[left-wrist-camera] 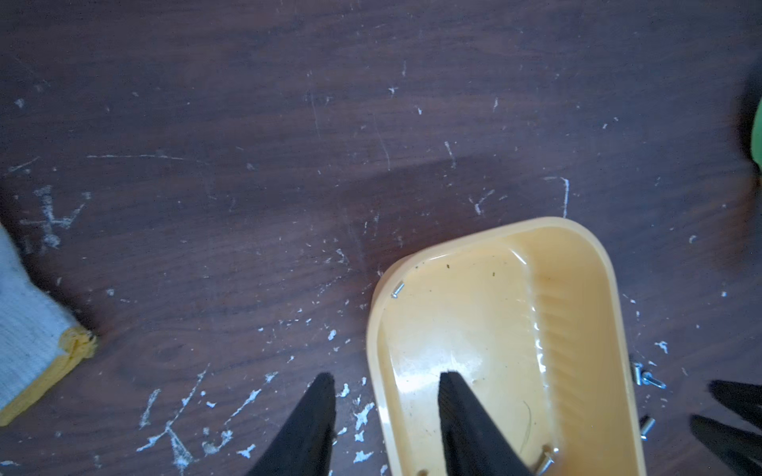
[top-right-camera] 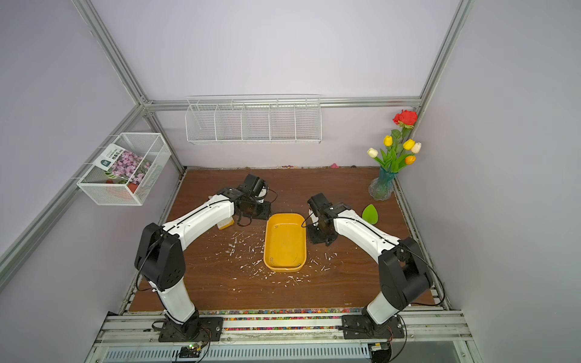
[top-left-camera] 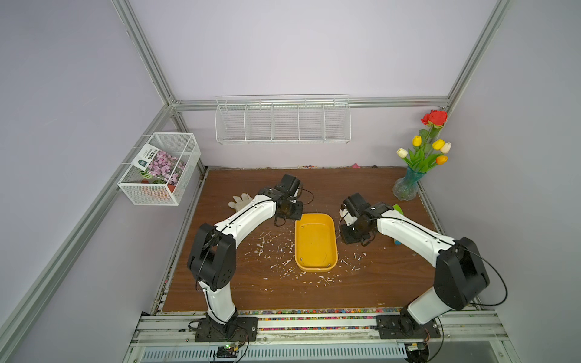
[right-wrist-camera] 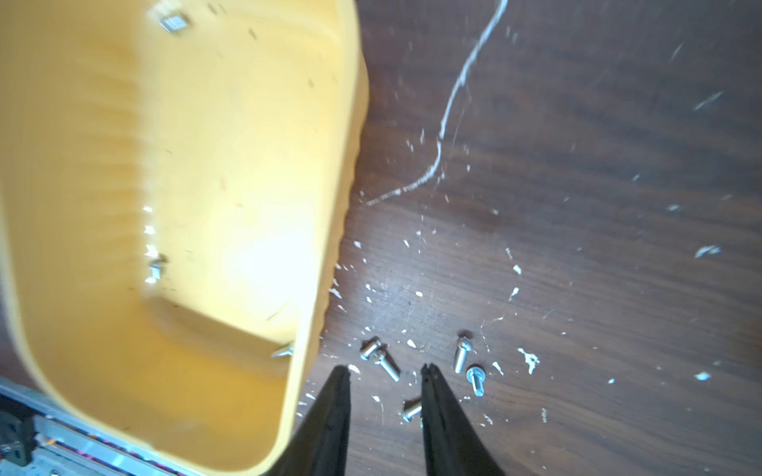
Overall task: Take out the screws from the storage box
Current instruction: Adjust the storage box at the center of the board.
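Emptying is partway: we find both grippers apart and empty, right gripper (right-wrist-camera: 385, 366) over screws (right-wrist-camera: 461, 355) beside the box (right-wrist-camera: 247, 144); next, left gripper (left-wrist-camera: 386, 374) must pinch one inside.

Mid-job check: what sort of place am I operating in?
Probably a lab robot cell, not a home: an aluminium-profile frame, a wooden tabletop, and staged props like the wire mesh basket and flower vase.

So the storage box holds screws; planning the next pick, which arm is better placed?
Left. The left end effector has one finger over the storage box near a screw; the right end effector hangs outside, over the table.
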`<state>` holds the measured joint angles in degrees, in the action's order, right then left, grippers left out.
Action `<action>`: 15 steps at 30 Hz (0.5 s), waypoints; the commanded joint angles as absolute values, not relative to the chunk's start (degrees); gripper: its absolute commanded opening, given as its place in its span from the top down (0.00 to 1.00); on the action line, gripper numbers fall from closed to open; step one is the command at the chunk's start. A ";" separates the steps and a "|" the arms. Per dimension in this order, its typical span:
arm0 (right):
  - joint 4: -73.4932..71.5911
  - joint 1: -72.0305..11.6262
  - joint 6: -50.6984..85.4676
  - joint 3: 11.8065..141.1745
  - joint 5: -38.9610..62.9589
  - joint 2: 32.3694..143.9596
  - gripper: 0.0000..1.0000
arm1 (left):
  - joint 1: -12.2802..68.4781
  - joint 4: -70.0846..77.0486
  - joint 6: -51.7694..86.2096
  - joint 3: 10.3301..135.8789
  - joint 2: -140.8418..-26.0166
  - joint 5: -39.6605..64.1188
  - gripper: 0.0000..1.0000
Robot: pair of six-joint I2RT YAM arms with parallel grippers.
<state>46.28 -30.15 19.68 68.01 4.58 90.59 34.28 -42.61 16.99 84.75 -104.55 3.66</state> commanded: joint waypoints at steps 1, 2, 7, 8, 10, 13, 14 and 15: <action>49.33 -30.50 19.27 69.88 3.69 88.27 0.65 | 34.72 -43.45 14.66 84.16 -107.27 4.20 0.54; 49.77 -30.50 19.12 70.35 3.55 88.03 0.65 | 34.72 -42.97 14.42 83.78 -107.61 4.91 0.54; 50.53 -30.50 18.82 70.69 2.99 87.10 0.65 | 34.67 -40.37 14.66 81.64 -108.86 6.82 0.53; 50.69 -30.50 18.81 70.67 2.99 87.06 0.65 | 34.63 -40.54 14.84 81.73 -109.61 6.38 0.53; 50.71 -30.50 18.85 70.75 3.12 87.01 0.65 | 34.54 -41.86 14.77 83.08 -111.42 6.20 0.54; 50.71 -30.50 18.64 71.34 3.33 86.92 0.65 | 34.30 -40.81 14.48 83.05 -112.08 7.81 0.66; 50.71 -30.50 18.48 71.60 3.30 86.96 0.65 | 34.15 -41.41 14.21 83.76 -112.83 8.56 0.77; 50.80 -30.50 18.41 71.78 3.24 87.07 0.66 | 34.10 -42.16 14.18 84.53 -113.67 8.70 0.82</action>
<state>49.54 -30.15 19.49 70.30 4.05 88.20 34.48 -42.02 15.33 82.43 -111.96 6.83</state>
